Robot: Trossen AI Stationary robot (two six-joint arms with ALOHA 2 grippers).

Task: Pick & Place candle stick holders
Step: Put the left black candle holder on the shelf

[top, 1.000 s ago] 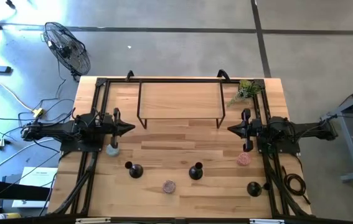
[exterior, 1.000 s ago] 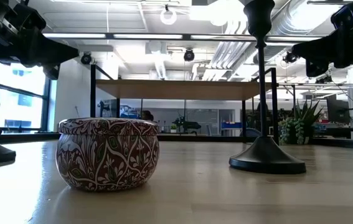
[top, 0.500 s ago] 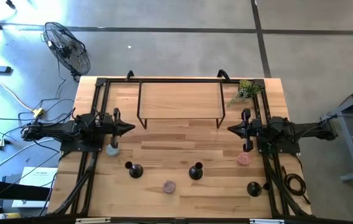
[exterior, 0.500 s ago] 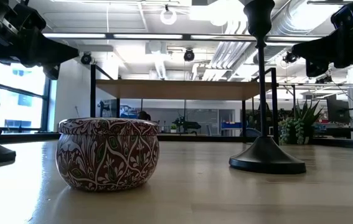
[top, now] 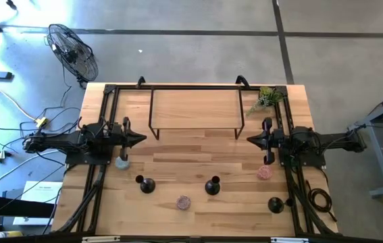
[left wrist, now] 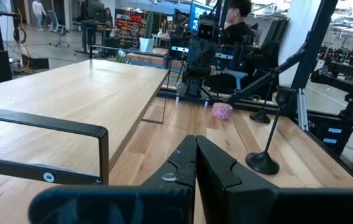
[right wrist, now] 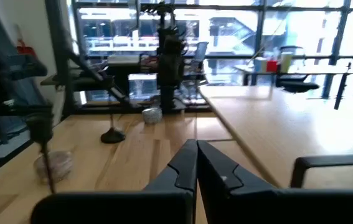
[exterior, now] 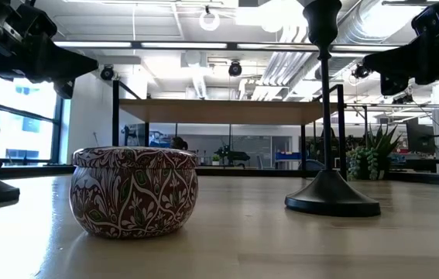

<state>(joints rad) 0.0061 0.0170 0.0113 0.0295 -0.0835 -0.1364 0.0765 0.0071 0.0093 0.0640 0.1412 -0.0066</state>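
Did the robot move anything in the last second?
No, nothing visibly changed. The left gripper and right gripper stay shut and empty at the table's sides, and the three candle stick holders stand untouched.

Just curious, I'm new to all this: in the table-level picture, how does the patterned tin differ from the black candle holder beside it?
The patterned tin is squat and round, covered in a red-and-white leafy print; the candle holder is plain black. The tin stays low, the holder's thin stem rises out of view. Both stand upright on the wooden table, untouched.
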